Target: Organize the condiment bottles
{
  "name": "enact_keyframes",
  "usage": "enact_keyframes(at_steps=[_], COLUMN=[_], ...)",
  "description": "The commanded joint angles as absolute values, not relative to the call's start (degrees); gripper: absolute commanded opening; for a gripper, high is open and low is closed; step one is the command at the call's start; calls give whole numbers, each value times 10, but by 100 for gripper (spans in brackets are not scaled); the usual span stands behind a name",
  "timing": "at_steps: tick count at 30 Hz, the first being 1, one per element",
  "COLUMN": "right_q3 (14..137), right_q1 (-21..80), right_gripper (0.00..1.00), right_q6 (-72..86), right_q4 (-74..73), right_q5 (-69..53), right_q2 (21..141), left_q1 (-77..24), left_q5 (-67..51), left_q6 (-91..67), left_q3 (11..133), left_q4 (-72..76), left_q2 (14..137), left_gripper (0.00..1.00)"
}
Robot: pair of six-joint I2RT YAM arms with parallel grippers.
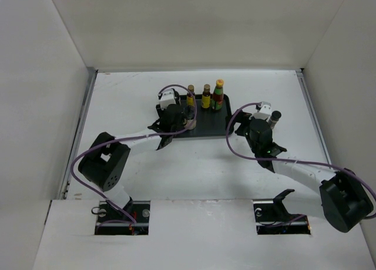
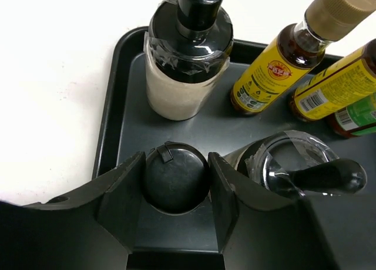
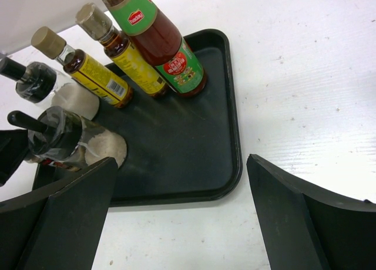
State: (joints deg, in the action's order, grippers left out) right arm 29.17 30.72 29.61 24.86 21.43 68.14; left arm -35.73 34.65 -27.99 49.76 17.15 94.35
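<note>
The black tray [image 1: 211, 129] holds two slim yellow-labelled bottles [image 1: 190, 97] [image 1: 206, 96] and a red bottle with an orange cap [image 1: 218, 94] along its far edge. My left gripper [image 2: 176, 193] is over the tray's left part. Its jaws press both sides of the round black cap of a black-capped bottle [image 2: 176, 177]. Two dark shakers [image 2: 187, 58] [image 2: 294, 164] stand close by on the tray. My right gripper [image 3: 182, 217] is open and empty, low over the tray's near right corner [image 3: 235, 170]. A dark-topped bottle [image 1: 275, 116] stands on the table to its right.
White walls close in the table on the left, right and far sides. The near part of the tray's right half [image 3: 194, 135] is bare. The yellow-labelled bottles [image 3: 94, 73] [image 3: 132, 56] and the red bottle [image 3: 167, 47] stand close together.
</note>
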Motion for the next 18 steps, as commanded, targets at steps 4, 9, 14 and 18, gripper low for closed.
enact_keyframes(at_steps=[4,9,14,18], right_q3=[294,287,279,289], right_q1=[303,305,303,305], right_gripper=[99,91,54,26], right_q6=[290,283,280,275], right_q4=[271,276,277,259], right_q5=[225,233,236,236], right_q2=[650,627,601,604], left_q1=[-361,-361,-369,-390], left_q5=[379,388,391,410], left_q6=[-285,-285,-286,-289], left_q3=[462,438,413,353], left_q4=[229,244,249,286], left_q2=[932,879,789,683], left_gripper=[61,84,96,100])
